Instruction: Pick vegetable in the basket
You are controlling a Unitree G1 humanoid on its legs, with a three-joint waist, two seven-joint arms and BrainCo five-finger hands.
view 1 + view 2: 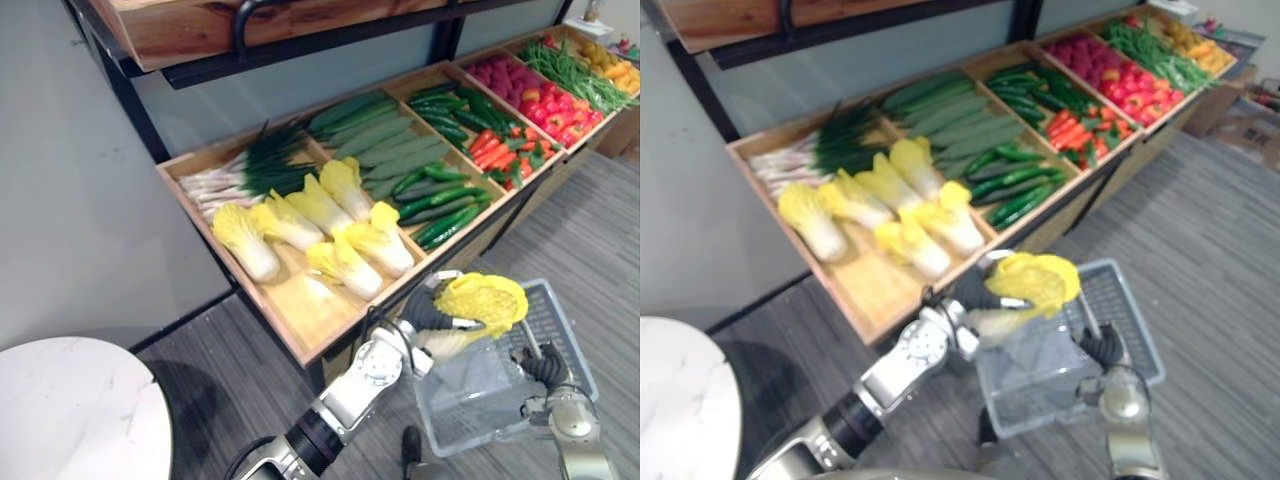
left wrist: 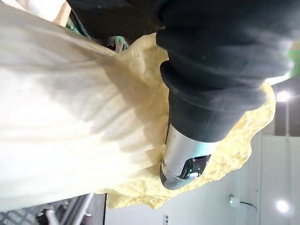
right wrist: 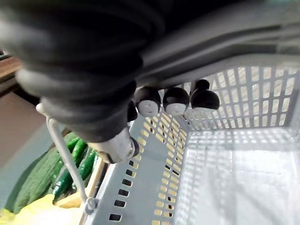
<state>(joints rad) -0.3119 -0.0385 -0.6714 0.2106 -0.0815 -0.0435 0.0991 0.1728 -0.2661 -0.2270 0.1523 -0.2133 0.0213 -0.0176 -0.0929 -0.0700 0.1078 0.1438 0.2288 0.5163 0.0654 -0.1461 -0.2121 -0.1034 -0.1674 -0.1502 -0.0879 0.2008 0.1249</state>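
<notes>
The fingers [image 2: 183,159] of the left hand [image 1: 425,312] are being curled around the leafy part of a yellow cabbage [image 1: 487,298]. The cabbage is being held in the air over the left rim of the grey basket [image 1: 572,340], on the side next to the wooden crate [image 1: 300,310], and it is not yet lying inside. The fingers [image 3: 176,101] of the right hand [image 1: 545,368] are being closed around the basket's handle [image 1: 526,341]. The basket is being carried just beside the crate's front edge. Other cabbages [image 1: 345,255] are lying inside the crate. Grey floor [image 1: 590,250] is lying open beyond the basket's right rim.
</notes>
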